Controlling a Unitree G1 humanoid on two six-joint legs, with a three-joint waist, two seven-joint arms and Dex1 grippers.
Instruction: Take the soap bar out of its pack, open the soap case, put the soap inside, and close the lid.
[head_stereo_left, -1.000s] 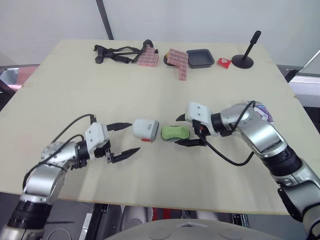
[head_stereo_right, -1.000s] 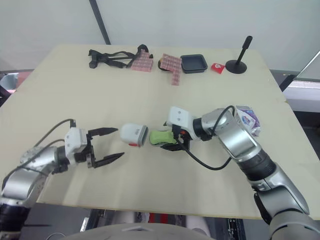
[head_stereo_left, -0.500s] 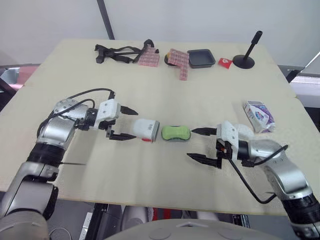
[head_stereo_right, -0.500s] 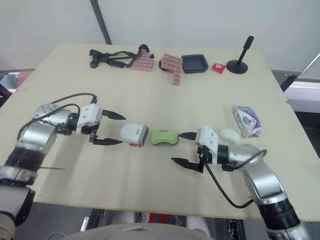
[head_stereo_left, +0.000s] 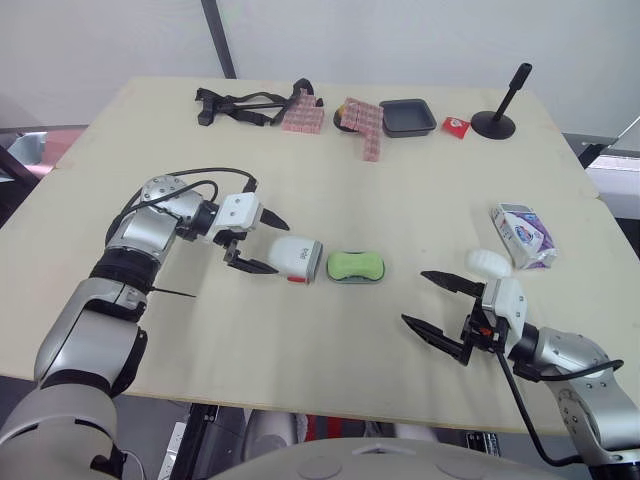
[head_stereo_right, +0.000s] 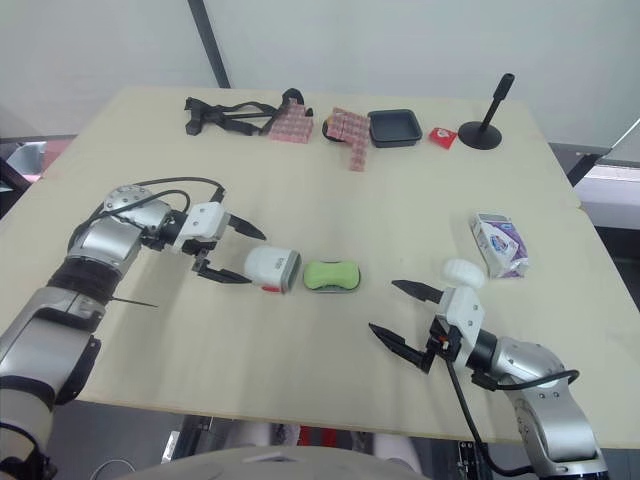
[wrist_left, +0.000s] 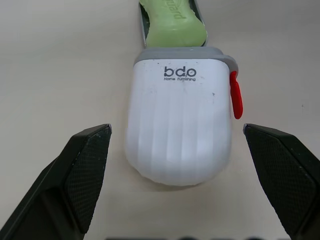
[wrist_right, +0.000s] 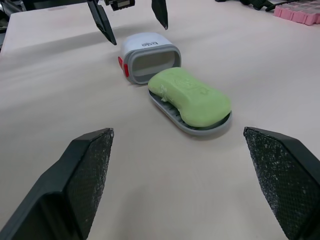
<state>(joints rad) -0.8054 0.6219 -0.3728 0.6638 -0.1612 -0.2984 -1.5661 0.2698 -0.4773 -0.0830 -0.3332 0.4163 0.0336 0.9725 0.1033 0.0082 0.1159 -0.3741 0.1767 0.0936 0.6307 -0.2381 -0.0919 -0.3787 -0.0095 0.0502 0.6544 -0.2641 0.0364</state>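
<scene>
The left tool is spread wide astride the cover, the right tool wide and empty; soap is bedded in the tray.

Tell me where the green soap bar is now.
The green soap bar lies on its grey tray in the middle of the beige table, just on the robot's right of the white ribbed case cover.

This looks like a robotics lab or test room, not a home. A plain pale wooden surface stands before a blank white backdrop crossed by one dark slanted pole. Unrelated props sit in a row along its far edge: tangled black straps, pink blocks, a black tray, a small red item, possibly a packet, and a black stand.
</scene>
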